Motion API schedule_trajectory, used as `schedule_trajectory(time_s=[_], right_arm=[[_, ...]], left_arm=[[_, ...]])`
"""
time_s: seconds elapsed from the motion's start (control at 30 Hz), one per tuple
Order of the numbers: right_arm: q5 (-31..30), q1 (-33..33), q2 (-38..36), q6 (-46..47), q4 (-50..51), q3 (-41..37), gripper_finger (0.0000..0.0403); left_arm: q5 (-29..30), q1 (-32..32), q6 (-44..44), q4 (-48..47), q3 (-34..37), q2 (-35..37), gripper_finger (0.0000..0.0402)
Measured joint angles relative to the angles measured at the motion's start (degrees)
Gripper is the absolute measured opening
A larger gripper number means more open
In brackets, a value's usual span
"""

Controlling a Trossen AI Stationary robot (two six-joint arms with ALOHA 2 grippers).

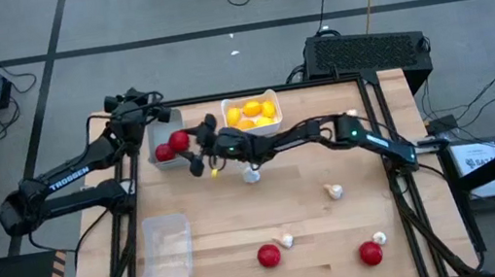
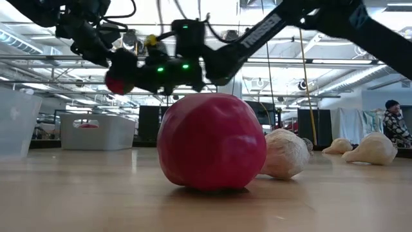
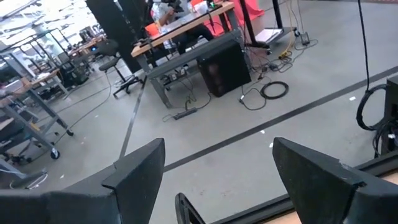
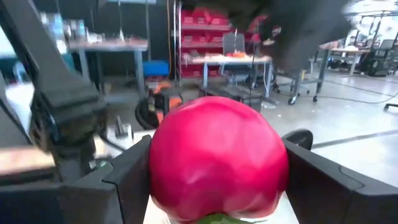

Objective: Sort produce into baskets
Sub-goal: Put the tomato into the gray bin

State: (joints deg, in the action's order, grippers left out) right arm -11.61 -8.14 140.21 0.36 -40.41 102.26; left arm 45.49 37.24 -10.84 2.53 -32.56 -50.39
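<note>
step: we're carrying a tomato [image 4: 217, 158] to the grey basket [image 1: 168, 162] at the table's [image 1: 236, 258] far edge, left of centre. Judged from the pose, this is the drop-off.
right gripper [image 1: 186, 146]: jaws clamped on the tomato, one finger on each side of it in the right wrist view. It hangs over the grey basket's right rim, clear of the wood.
left gripper [image 3: 217, 171]: jaws spread wide, nothing between them. It sits off the table's far-left corner, looking out at the floor. Waiting.
grey basket: already holds one red tomato [image 1: 163, 153].
white basket [image 1: 253, 116]: just right of the grey one on the far edge, full of yellow fruit [image 1: 253, 111]. Not our target.
clear basket [image 1: 168, 249]: near-left corner. We can't see anything in it.
how to do it well: we'd centre over the grey basket before letting go, and go lower first. A round tomato released from high up could bounce off the rim or roll out.
watch: the left arm is close by the basket's left side, so we'd keep the approach from the right.
left on the table: tomatoes [image 1: 268, 255] along the near edge, garlic bulbs [image 1: 334, 190] scattered mid-right and near edge.
</note>
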Motion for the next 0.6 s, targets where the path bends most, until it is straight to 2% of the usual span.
schedule_trajectory(time_s=[0.2, 0.3, 0.6], right_arm=[[0.0, -0.8, 7.1, -3.0, 11.0, 15.7, 0.0286], [-0.1, -1.3, 9.8, -3.0, 13.5, 20.2, 0.0286], [-0.1, -2.8, 11.7, -2.6, 14.1, 22.5, 0.0286]], left_arm=[[0.1, 0.8, 0.0, -0.5, 0.0, 0.0, 0.0306], [0.2, 1.1, -0.4, -0.6, 0.0, 0.0, 0.0306], [0.2, 2.5, -0.2, -3.1, 0.0, 0.0, 0.0306]])
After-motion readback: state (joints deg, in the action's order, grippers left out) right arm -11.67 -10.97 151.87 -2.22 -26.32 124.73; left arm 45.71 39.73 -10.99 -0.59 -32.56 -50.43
